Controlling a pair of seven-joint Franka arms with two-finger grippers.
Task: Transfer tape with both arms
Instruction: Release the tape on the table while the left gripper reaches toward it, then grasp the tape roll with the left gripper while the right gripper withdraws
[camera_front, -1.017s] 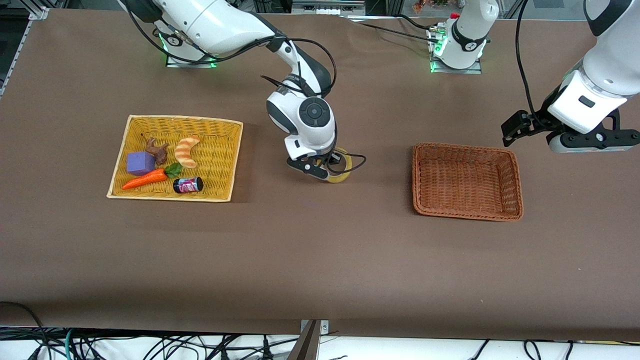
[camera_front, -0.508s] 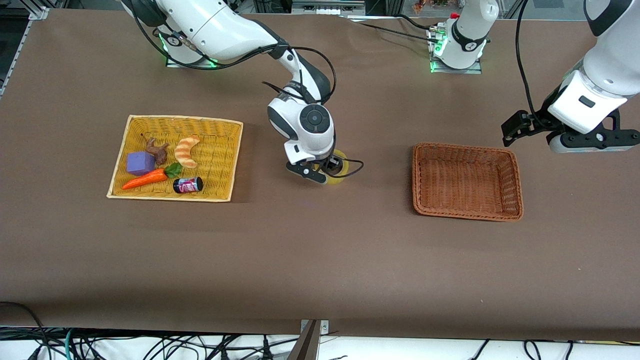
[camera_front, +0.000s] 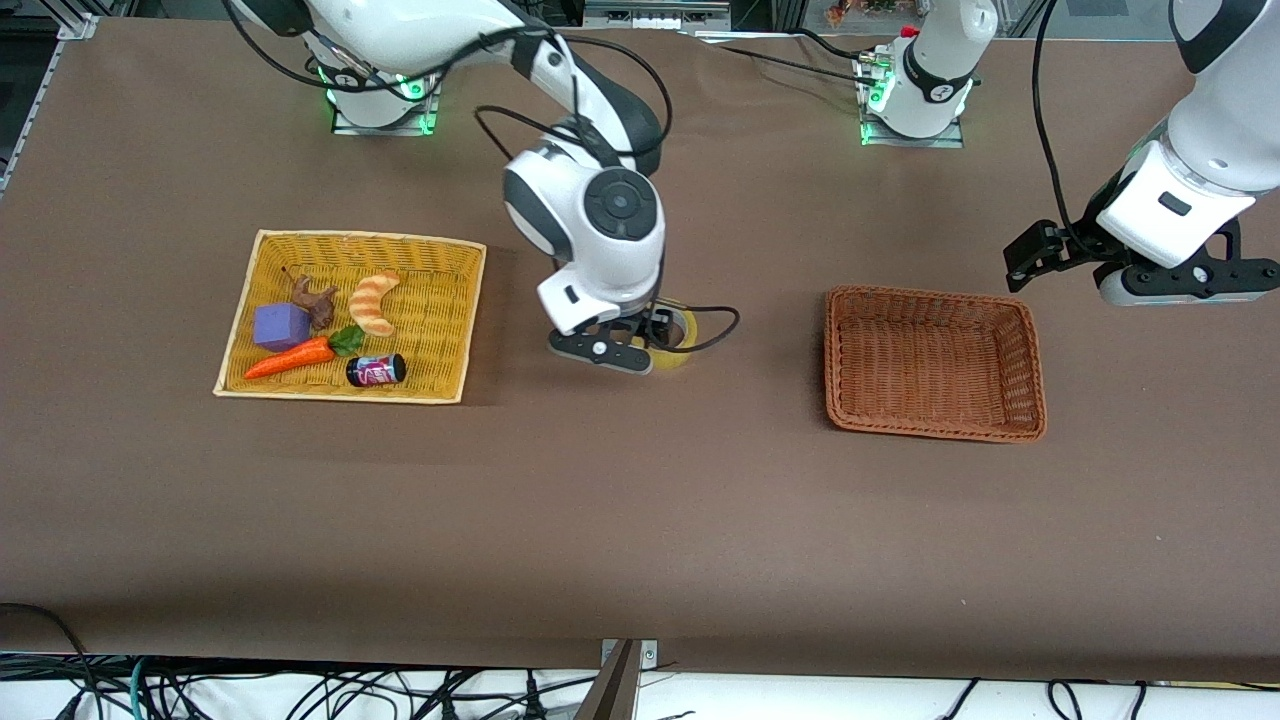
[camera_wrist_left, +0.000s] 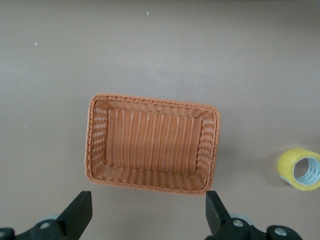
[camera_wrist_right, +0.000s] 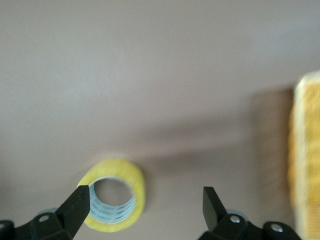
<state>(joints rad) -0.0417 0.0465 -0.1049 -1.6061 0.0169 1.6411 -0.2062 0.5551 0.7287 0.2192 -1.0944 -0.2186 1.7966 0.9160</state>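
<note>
We are seeing the tape (camera_front: 678, 335) lying flat on the brown table (camera_front: 640, 520), between the yellow basket (camera_front: 440, 385) and the brown basket (camera_front: 935, 363). In the right wrist view the tape (camera_wrist_right: 116, 194) is sitting on bare cloth with its open centre facing up, and the rim of the yellow basket (camera_wrist_right: 306, 150) is showing at the edge.

The right gripper (camera_front: 640, 350) is hanging over the tape, its body covering part of the roll from the front camera. Its fingers (camera_wrist_right: 75, 207) are spread wide apart and are gripping nothing; one fingertip is overlapping the roll's edge in the wrist picture, though we cannot tell whether it is touching.

The left gripper (camera_front: 1150, 270) is waiting in the air toward the left arm's end of the table, just past the brown basket. Its fingers (camera_wrist_left: 80, 212) are likewise released and wide apart, holding nothing, and its camera is looking down on the brown basket (camera_wrist_left: 152, 107) with the tape (camera_wrist_left: 300, 169) off to one side.

In the yellow basket we are seeing a purple cube (camera_front: 281, 326), a croissant (camera_front: 374, 302), a carrot (camera_front: 290, 359) and a small can (camera_front: 376, 370).
</note>
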